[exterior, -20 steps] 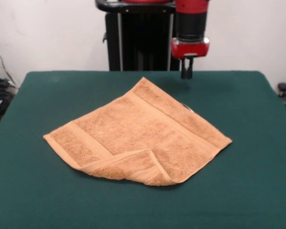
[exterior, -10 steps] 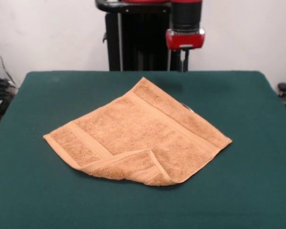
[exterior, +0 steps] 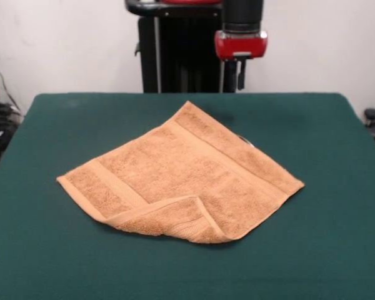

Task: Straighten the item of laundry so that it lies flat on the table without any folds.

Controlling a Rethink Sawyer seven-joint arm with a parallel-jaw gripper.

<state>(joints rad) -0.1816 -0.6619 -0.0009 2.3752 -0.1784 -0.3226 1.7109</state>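
Since a second ago the end effector (exterior: 240, 74) has risen and drifted a little toward the picture's left, while the towel (exterior: 181, 178) has not shifted at all. That orange-tan towel lies near the middle of the dark green counter (exterior: 337, 219), turned like a diamond with one corner pointing toward the far edge. Most of it lies flat, with border bands running along two sides, but the corner nearest the camera (exterior: 175, 220) is folded back over the cloth, showing its hem. A small pale sliver, possibly a tag, peeks out at the far right edge (exterior: 245, 140). Bare green felt surrounds the towel on every side. Beyond the far corner and well above the counter hangs the end effector, under a red collar (exterior: 240, 45), clear of the cloth and holding nothing; whether its fingers are apart or together cannot be told. Behind it stand a black pedestal (exterior: 181, 50) and a plain white wall (exterior: 69, 44).
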